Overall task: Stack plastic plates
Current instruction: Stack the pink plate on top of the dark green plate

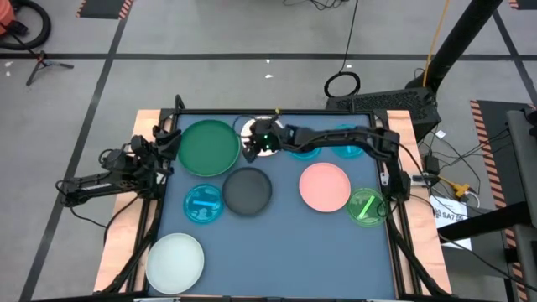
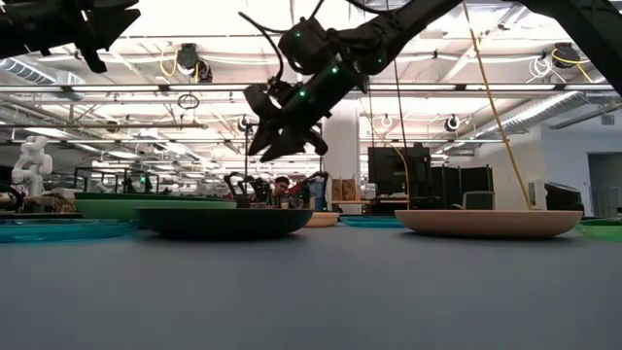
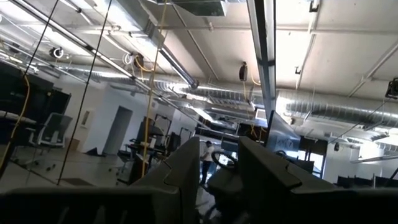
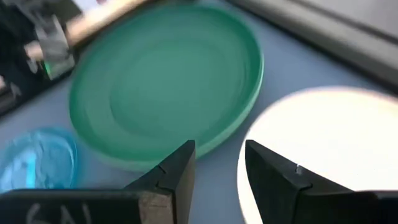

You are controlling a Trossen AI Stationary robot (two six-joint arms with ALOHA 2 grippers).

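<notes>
Several round plates lie flat on the blue-grey mat: a large dark green plate (image 1: pixel 210 148), a white plate (image 1: pixel 249 127) at the far edge, a dark grey plate (image 1: pixel 248 190), a pink plate (image 1: pixel 325 186), a small cyan plate (image 1: pixel 203 204), a bright green plate (image 1: pixel 367 207), a pale plate (image 1: pixel 174 262) near the front, and cyan plates (image 1: pixel 323 144) partly hidden under the right arm. My right gripper (image 4: pixel 217 155) is open and hovers above the gap between the green plate (image 4: pixel 168 81) and the white plate (image 4: pixel 323 155). My left gripper (image 3: pixel 217 155) is open, raised at the table's left edge (image 1: pixel 164 141), pointing up.
A black frame rail (image 1: pixel 277 112) runs along the far edge right behind the white plate. Bare mat (image 1: pixel 294 252) lies toward the near edge, between the pale plate and the bright green one. In the low view the right gripper (image 2: pixel 270 141) hangs well above the plates.
</notes>
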